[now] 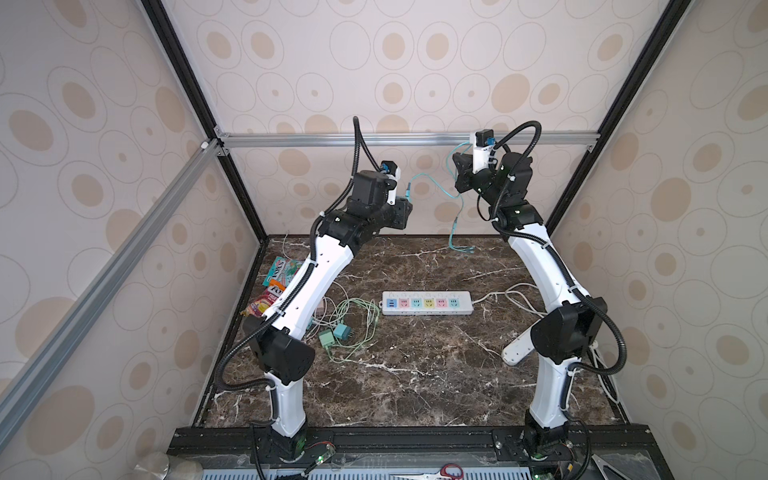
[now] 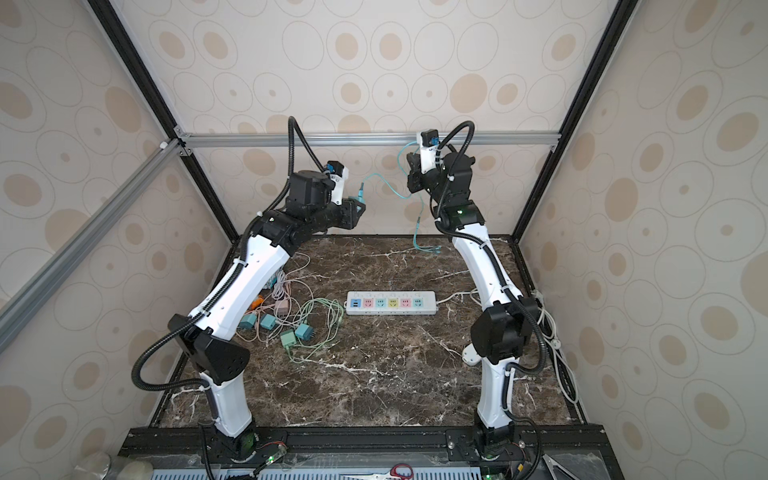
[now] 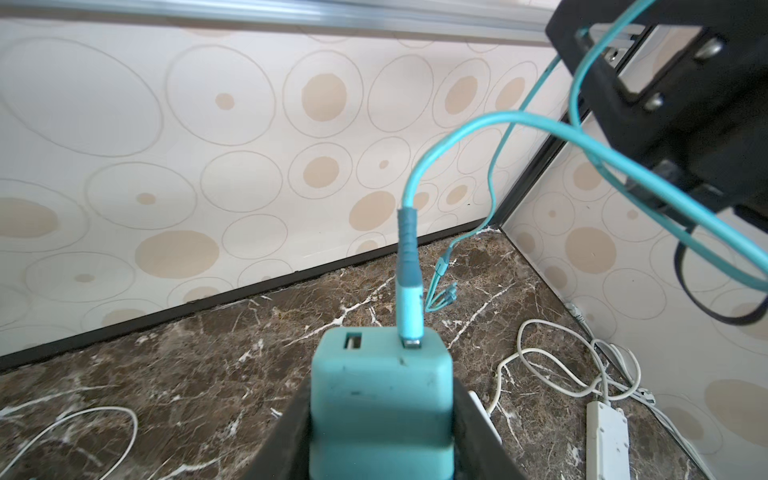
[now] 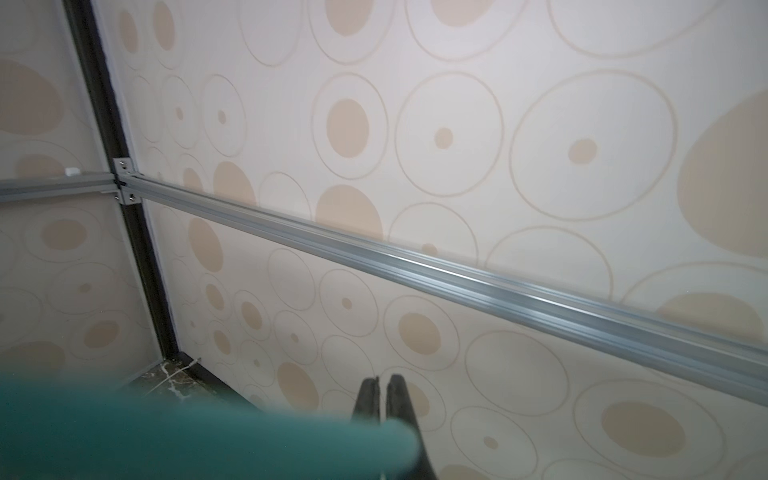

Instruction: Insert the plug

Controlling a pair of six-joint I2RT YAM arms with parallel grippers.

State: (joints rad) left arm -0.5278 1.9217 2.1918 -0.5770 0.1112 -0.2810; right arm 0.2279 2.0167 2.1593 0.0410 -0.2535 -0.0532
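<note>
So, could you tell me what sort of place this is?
Probably a robot lab's test cell: an aluminium frame with wallpapered panels encloses a marble-look tabletop, a left arm and right arm stand at its front, and a power strip lies between.

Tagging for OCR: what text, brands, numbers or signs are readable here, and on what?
"fe", rest hidden: orange-blue packet.
Teal packet: print too blurred to read.
Pink packet: too blurred.
Power strip: no readable text.
Teal charger: none.
</note>
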